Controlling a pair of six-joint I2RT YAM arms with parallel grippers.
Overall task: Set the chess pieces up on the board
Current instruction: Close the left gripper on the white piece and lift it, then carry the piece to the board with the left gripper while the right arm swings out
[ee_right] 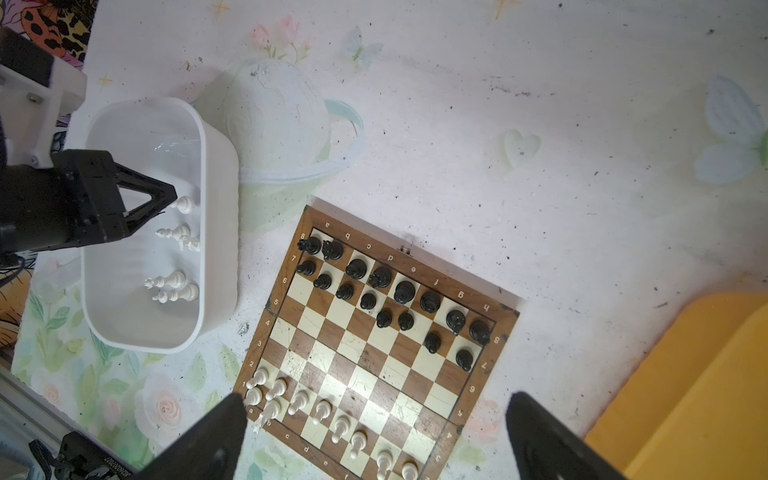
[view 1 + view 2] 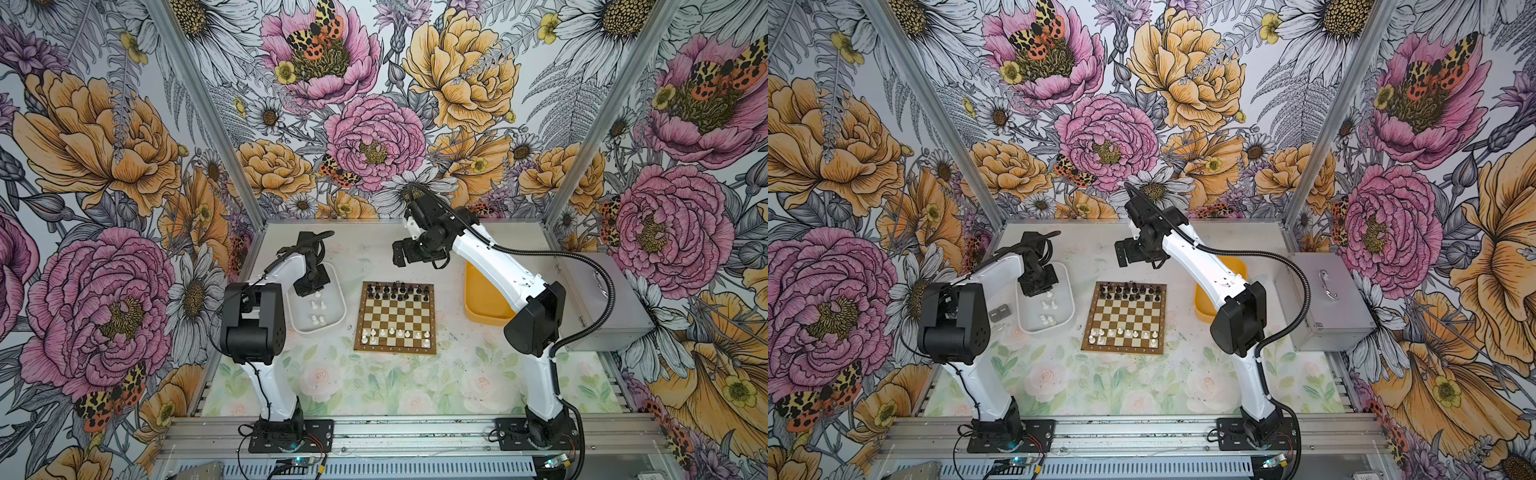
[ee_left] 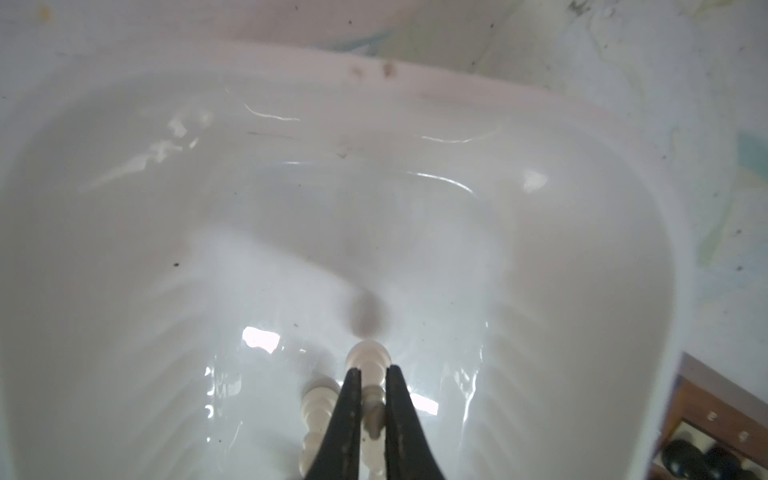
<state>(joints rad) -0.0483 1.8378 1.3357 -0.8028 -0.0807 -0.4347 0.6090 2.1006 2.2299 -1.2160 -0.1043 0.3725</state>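
White chess piece (image 3: 368, 359) down in the white tray (image 2: 334, 286), and the left pincer (image 3: 372, 370) is pinching it tight! Board (image 2: 395, 318) lies just beside the tray, so that's the carry; right pincer (image 2: 398, 254), spread wide, hangs well away from the tray.

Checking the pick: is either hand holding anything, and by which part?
The left hand is shut on a white chess piece in the white tray, pinching its slim middle; a rounded end pokes past the hand. The right hand is open, empty.
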